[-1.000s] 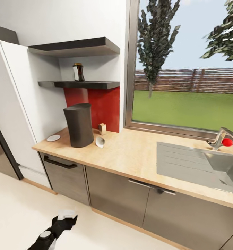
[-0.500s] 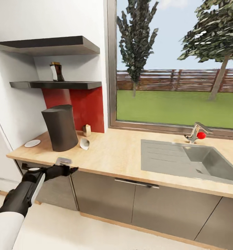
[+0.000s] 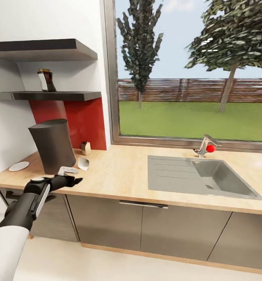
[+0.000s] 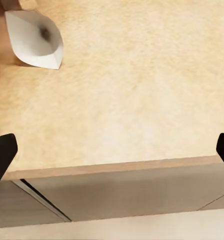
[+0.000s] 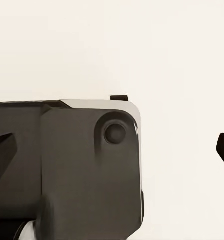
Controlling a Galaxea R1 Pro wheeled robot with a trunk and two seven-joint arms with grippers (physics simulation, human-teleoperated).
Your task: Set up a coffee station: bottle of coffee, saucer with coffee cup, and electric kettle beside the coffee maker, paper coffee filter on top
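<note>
The dark grey coffee maker (image 3: 53, 145) stands at the counter's left end. On the shelf above it is the bottle of coffee (image 3: 46, 80), dark with a white label. A white saucer (image 3: 19, 166) lies left of the machine. The white paper filter (image 3: 83, 163) (image 4: 34, 40) lies to its right, with a small tan object (image 3: 85, 148) behind it. My left gripper (image 3: 73, 176) (image 4: 112, 155) hovers open over the counter's front edge, short of the filter. My right gripper (image 5: 112, 150) is open, pointing down at the pale floor and a dark part of my body.
A steel sink (image 3: 201, 177) with a drainboard and a red-knobbed faucet (image 3: 204, 145) takes up the right of the wooden counter (image 3: 119, 175). Grey cabinet fronts (image 3: 107, 222) run beneath it. A large window sits behind, and a second shelf (image 3: 41, 48) hangs above the first.
The head view has swung right and come nearer the counter. My left arm has risen from near the floor to the counter's front edge beside the coffee maker.
</note>
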